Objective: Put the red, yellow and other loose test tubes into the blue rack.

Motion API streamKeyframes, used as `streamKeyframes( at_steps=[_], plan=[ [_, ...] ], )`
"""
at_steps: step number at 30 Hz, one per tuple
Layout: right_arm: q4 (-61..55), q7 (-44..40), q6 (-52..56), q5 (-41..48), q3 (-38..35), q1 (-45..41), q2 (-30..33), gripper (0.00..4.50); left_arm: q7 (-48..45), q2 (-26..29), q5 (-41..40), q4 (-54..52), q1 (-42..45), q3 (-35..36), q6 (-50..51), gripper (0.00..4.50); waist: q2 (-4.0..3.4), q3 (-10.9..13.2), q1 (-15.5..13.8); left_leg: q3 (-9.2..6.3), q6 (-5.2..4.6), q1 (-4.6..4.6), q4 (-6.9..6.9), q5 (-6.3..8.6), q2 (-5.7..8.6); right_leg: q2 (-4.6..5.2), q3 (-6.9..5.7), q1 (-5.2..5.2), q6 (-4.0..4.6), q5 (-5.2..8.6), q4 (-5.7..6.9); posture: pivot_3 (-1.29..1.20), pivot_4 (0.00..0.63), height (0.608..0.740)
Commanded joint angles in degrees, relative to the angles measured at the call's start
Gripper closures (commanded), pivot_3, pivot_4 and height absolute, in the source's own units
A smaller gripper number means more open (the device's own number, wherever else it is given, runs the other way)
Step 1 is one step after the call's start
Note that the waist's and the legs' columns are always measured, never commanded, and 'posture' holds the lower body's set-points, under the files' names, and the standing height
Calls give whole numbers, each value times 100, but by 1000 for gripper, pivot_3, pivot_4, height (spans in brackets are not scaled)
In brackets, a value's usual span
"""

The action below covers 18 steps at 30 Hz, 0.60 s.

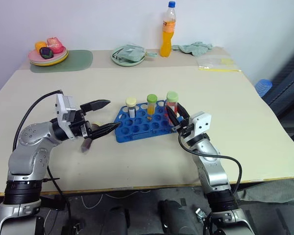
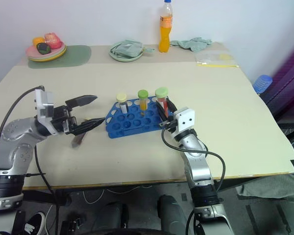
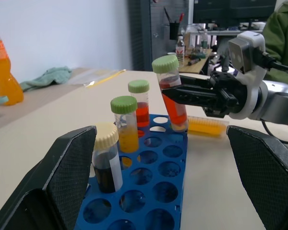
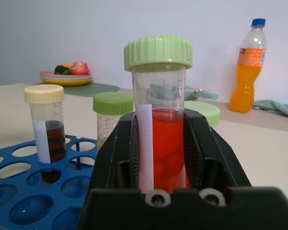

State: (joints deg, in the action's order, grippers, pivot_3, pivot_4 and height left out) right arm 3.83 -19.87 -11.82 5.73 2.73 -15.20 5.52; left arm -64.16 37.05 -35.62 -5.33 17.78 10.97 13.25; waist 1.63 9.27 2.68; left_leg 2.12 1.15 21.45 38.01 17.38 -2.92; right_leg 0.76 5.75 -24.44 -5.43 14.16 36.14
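The blue rack (image 1: 143, 125) lies mid-table. In it stand a dark tube with a cream cap (image 1: 131, 105), a yellow tube with a green cap (image 1: 151, 104), and a red tube with a green cap (image 3: 140, 103). My right gripper (image 1: 173, 110) is shut on another red tube with a green cap (image 1: 172, 99). That tube is tilted, and its lower end is at the rack's right end. My left gripper (image 1: 114, 114) is open at the rack's left end, holding nothing. A yellowish tube (image 3: 207, 126) lies on the table beside the rack, under the right gripper.
Along the far edge of the table stand an orange drink bottle (image 1: 168, 29), a green plate with a cloth (image 1: 129, 55), a plate of toy food (image 1: 48, 53) on a green mat, a crumpled cloth (image 1: 193, 47) and a plastic bag (image 1: 216, 63).
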Motion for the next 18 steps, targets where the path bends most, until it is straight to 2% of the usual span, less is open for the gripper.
streamKeyframes(
  at_steps=[1,9,18],
  plan=[
    [125,70,-170,-54,-42,-94,22,3717,-55,36,-53,-43,121,75,-51,0,0,0,0,0,0,0,0,0,0,0,0,0,0,0,0,0,150,740],
    [418,137,-295,-16,-162,-218,118,3717,-170,11,-39,44,42,103,-139,0,1,-1,-3,0,0,0,0,0,0,1,0,2,0,0,0,0,150,740],
    [414,18,-139,503,-303,-86,-39,3717,-218,30,-32,71,-10,159,-170,0,1,-1,-4,-1,0,-1,1,0,0,0,0,2,0,0,0,0,150,740]
  ],
)
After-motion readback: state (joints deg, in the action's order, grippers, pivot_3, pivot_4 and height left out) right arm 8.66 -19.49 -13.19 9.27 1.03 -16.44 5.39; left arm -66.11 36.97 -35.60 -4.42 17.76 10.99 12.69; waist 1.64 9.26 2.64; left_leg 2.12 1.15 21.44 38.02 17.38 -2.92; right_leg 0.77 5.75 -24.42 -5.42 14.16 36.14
